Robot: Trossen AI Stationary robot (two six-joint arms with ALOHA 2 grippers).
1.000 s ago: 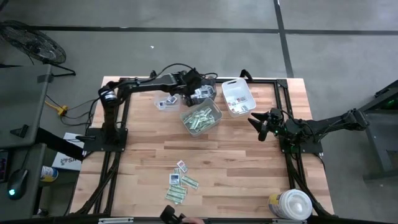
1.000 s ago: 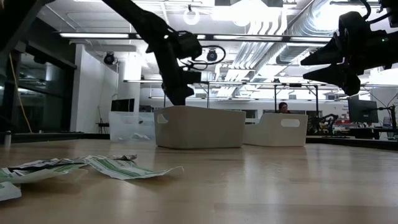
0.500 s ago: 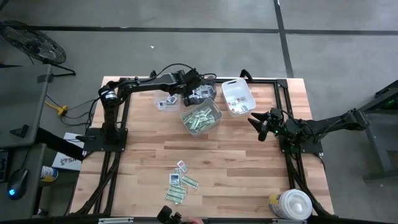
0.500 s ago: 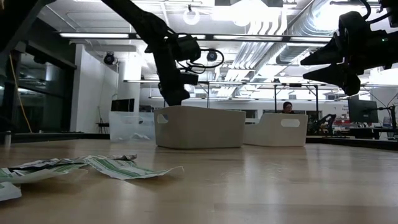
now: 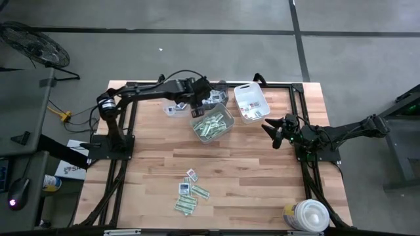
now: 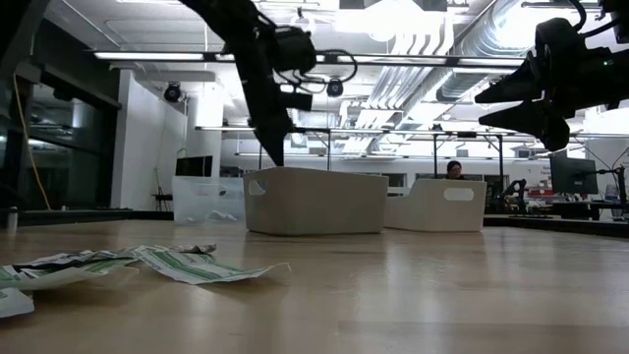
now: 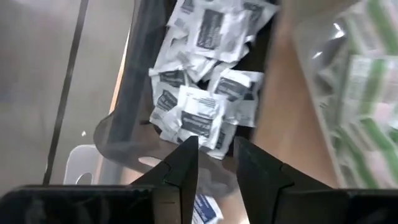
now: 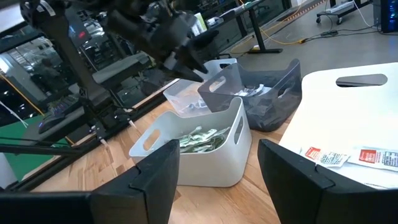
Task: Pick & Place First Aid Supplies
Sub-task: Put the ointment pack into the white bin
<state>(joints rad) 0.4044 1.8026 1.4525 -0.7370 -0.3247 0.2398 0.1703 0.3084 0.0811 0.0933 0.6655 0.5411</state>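
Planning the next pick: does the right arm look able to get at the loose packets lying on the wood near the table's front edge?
Probably yes. The right gripper hangs open and empty, and the loose packets lie on bare table with nothing between. The left gripper is far off, over the bins.

The left gripper (image 5: 199, 105) is lifting higher above the bins at the far side of the table and drawing toward the table's front, its fingers (image 7: 186, 163) parting to a narrow gap over the dark bin (image 5: 215, 99) of white packets (image 7: 199, 118).
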